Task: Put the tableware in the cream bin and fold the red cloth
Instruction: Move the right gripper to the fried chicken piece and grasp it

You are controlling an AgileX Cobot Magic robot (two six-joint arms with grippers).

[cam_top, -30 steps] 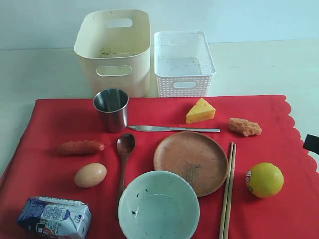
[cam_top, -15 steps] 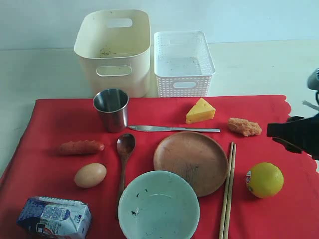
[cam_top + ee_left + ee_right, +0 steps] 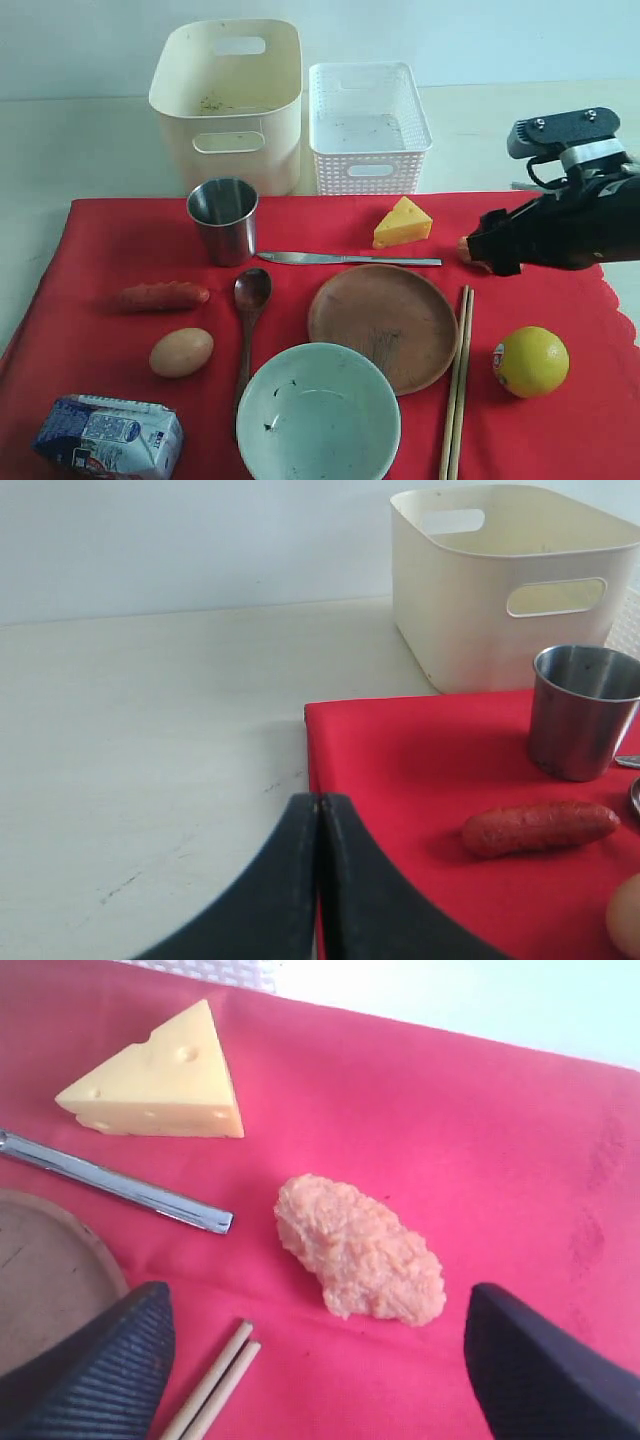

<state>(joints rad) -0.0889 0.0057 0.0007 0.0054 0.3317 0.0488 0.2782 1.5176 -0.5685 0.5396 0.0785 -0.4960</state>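
Two bins, cream bin [image 3: 228, 95] and white basket [image 3: 368, 125], stand on the pale tabletop [image 3: 90, 150] by a blank wall [image 3: 480, 40], behind the red cloth [image 3: 110, 250] carrying the tableware [image 3: 380, 310]. My right hand [image 3: 320, 1355] hangs wide over a nugget [image 3: 360, 1250]; my left hand [image 3: 320, 880] is closed.

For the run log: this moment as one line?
right gripper: open, at fried nugget; left gripper: shut, empty; steel cup, knife, wooden spoon, wooden plate, bowl, chopsticks: on red cloth; cream bin: no tableware
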